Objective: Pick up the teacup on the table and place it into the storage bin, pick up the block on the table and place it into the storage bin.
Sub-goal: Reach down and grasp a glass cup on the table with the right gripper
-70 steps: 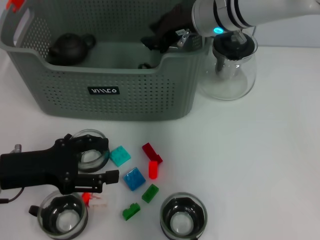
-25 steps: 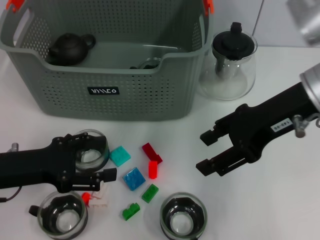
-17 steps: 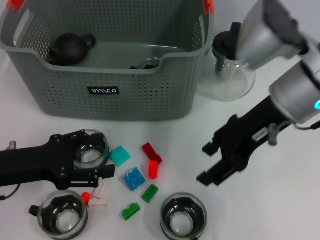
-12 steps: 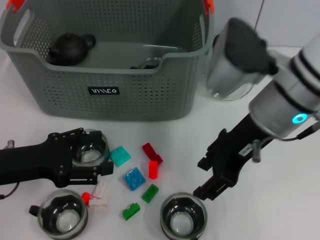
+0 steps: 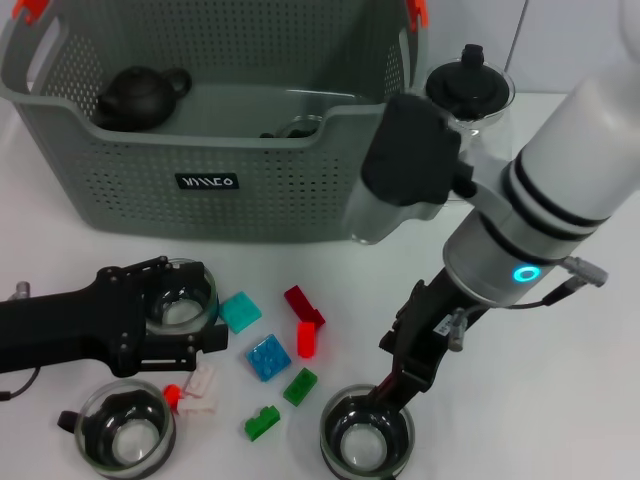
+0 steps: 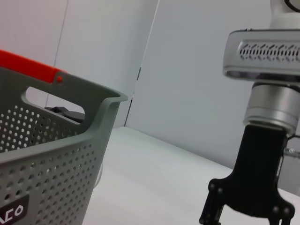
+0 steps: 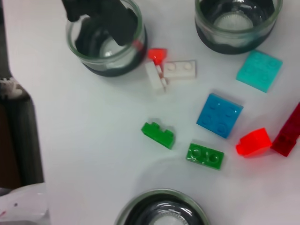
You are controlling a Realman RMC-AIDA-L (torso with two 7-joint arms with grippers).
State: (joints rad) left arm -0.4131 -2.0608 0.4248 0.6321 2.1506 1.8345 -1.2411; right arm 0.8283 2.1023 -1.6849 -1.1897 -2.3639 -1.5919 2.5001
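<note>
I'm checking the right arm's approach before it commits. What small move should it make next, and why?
Probably lower a little further and close on the teacup's rim. The right gripper hangs open just over the far right edge of the front teacup, not yet gripping it, and the storage bin awaits it.

You've got the storage bin [image 5: 230,190] at the table's [image 5: 560,400] far-left side, w/ a small teapot [image 5: 140,95] inside, left end. Glass teapot [image 5: 462,130] sits just right of the bin. Two teacups [image 5: 367,437] line the near edge, a third sits further back, blocks [image 5: 268,357] scattered between them; right gripper [image 5: 388,385] is over the rightmost cup.
</note>
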